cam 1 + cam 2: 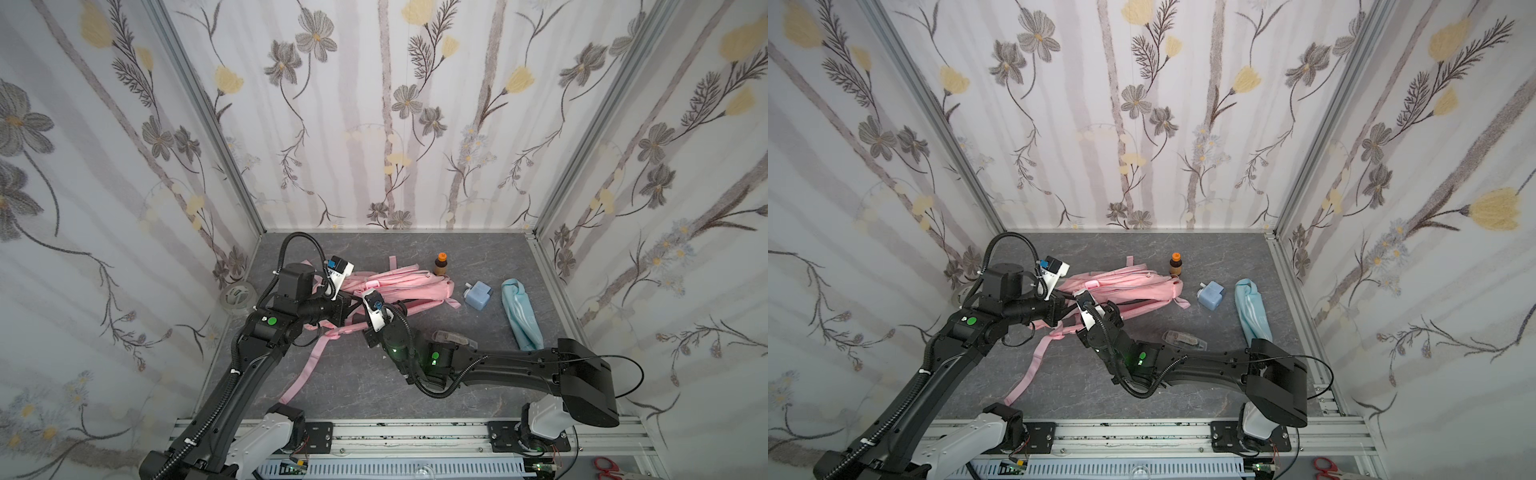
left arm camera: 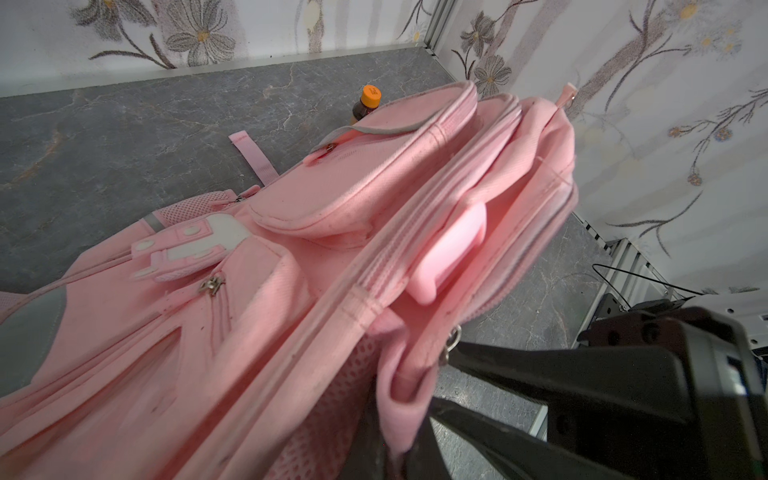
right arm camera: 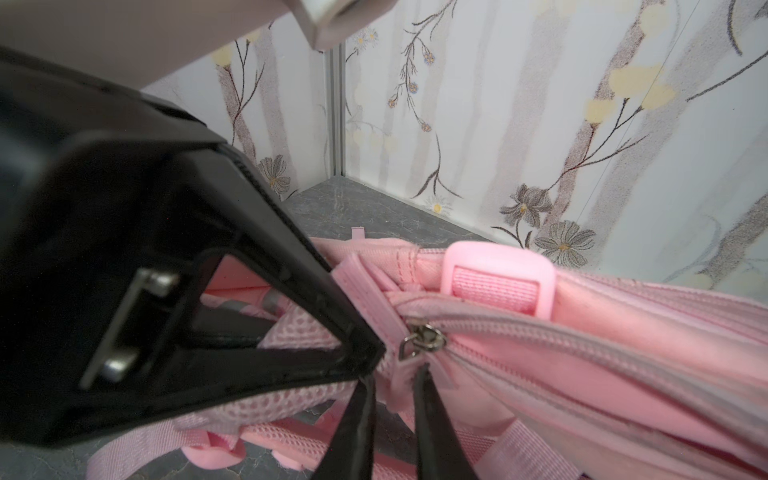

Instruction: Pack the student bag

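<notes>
From my remote station, both top views show the student bag (image 1: 399,282) (image 1: 1125,286), pink and soft, lying on its side on the grey worktop (image 1: 353,395), across the middle, with straps trailing toward 7 o'clock. The left end effector (image 3: 372,359) is clamped together on a pink fabric tab at the bag's near end. The right end effector (image 3: 395,376) sits just beside it, one finger on either side of the pink pull under the metal zipper slider (image 3: 422,338). They do not pinch it yet. A brown bottle (image 1: 441,264) with an orange cap stands just beside the bag at its 1 o'clock. A light-blue pouch (image 1: 521,316) lies well apart at 3 o'clock.
</notes>
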`<state>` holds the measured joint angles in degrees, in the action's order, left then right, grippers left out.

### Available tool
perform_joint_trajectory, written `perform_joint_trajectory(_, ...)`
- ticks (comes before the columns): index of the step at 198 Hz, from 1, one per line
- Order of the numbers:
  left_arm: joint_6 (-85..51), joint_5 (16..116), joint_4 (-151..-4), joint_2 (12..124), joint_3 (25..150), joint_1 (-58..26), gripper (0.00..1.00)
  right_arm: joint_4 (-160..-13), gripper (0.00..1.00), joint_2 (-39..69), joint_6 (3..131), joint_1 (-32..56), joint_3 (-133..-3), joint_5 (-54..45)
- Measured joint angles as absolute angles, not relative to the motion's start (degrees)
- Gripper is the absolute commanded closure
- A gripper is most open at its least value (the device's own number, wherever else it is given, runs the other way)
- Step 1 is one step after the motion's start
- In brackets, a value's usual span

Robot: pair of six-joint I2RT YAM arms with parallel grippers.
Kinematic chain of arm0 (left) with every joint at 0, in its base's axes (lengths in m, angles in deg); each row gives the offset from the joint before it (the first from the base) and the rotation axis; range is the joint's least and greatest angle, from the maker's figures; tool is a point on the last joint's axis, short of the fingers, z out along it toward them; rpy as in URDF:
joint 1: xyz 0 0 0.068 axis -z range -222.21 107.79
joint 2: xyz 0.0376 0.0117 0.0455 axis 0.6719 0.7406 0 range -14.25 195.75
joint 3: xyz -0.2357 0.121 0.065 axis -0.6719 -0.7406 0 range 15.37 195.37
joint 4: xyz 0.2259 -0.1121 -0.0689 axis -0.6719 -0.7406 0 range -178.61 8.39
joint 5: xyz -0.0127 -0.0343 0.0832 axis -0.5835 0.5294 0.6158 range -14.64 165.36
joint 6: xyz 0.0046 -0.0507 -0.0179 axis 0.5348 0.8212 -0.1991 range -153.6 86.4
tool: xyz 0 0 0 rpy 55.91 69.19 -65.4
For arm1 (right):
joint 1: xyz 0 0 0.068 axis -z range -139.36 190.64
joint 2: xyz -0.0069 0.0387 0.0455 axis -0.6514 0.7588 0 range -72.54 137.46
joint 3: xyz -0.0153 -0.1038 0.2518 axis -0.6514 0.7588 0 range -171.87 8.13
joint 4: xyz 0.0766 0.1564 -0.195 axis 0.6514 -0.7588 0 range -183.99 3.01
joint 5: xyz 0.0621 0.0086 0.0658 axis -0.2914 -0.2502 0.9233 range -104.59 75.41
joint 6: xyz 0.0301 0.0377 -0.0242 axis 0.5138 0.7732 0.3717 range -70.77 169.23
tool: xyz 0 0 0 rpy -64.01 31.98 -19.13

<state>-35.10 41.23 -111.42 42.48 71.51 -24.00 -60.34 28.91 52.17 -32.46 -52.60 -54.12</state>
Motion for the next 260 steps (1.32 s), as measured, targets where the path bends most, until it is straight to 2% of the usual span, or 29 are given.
perform_joint_trajectory(36, -34.92, 41.41, -111.44, 41.97, 71.23, -24.0, 1.0, -60.51, 0.81, 29.15, 52.76, -31.28, -52.95, -53.23)
perform_joint_trajectory(55, -34.88, 41.65, -111.37, 41.82, 71.14, -24.0, 1.0, -60.58, 0.93, 29.15, 52.9, -30.66, -52.97, -51.61)
perform_joint_trajectory(67, -34.85, 41.76, -111.28, 41.73, 71.07, -24.0, 1.0, -60.58, 0.95, 29.17, 53.18, -30.51, -53.03, -50.67)
perform_joint_trajectory(85, -34.75, 42.15, -111.28, 41.69, 71.05, -24.02, 1.0, -60.65, 0.91, 29.43, 53.25, -30.42, -53.27, -50.23)
perform_joint_trajectory(119, -34.2, 42.63, -111.31, 41.69, 71.01, -24.04, 1.0, -61.54, 0.75, 29.54, 53.29, -30.14, -53.78, -48.61)
perform_joint_trajectory(144, -33.43, 43.02, -111.35, 41.76, 71.01, -24.06, 1.0, -62.26, 0.73, 29.72, 53.25, -30.07, -53.8, -48.44)
perform_joint_trajectory(166, -32.84, 43.24, -111.35, 42.13, 71.01, -24.06, 1.0, -63.44, 0.79, 30.29, 52.65, -30.1, -54.61, -48.44)
perform_joint_trajectory(187, -32.23, 43.85, -111.11, 42.26, 71.01, -24.06, 1.0, -64.54, 0.89, 30.99, 52.11, -30.1, -55.81, -48.24)
perform_joint_trajectory(210, -32.06, 44.23, -111.07, 42.26, 71.01, -24.06, 1.0, -65.78, 0.92, 31.03, 51.82, -30.07, -56.38, -48.0)
perform_joint_trajectory(227, -32.1, 44.73, -111.44, 42.13, 71.01, -24.04, 1.0, -66.74, 1.0, 30.44, 51.74, -30.05, -56.33, -46.97)
perform_joint_trajectory(260, -32.41, 46.61, -111.48, 40.75, 70.35, -23.97, 1.0, -67.97, 1.0, 26.86, 52.92, -29.37, -54.74, -40.35)
